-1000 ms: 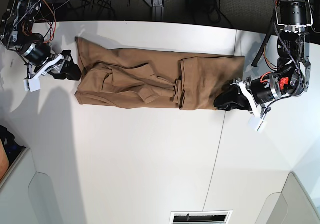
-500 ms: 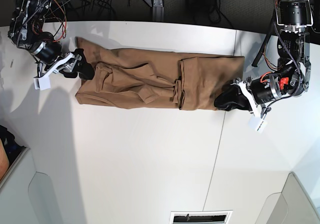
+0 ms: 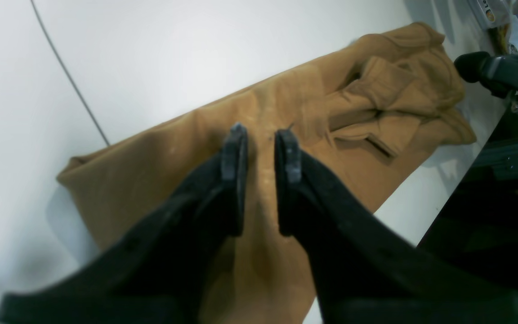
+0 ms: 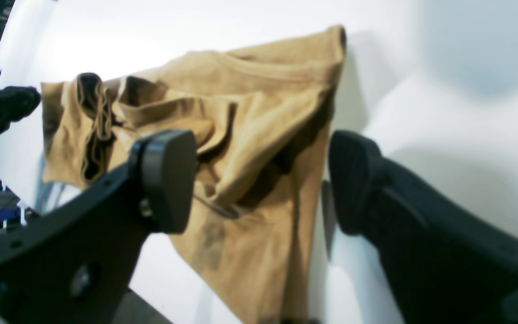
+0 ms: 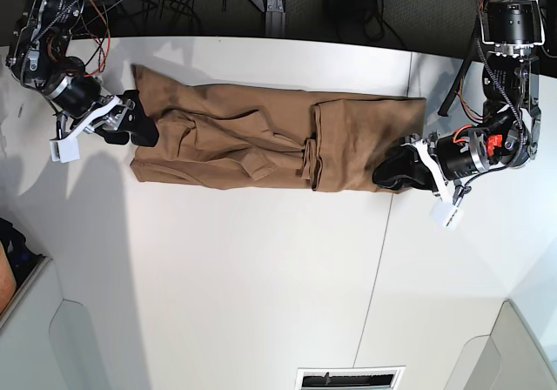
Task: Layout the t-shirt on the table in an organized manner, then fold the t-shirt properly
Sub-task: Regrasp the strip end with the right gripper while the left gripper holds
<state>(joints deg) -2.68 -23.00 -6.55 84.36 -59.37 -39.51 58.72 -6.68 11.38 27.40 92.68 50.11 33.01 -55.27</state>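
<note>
Only the right wrist view shows the right claw (image 4: 259, 180) wide apart astride the shirt (image 4: 250, 148) edge. Left claw (image 3: 260, 150) hovers above the cloth; the tan shirt lies long, rumpled on the worktop (image 5: 261, 277).

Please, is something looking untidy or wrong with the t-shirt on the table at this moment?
Nothing is damaged, but the t-shirt is not tidy. It lies on the table as a long band, and the fabric near its middle is bunched into thick wrinkles. The end by the right gripper is also rumpled, with loose uneven folds.
</note>
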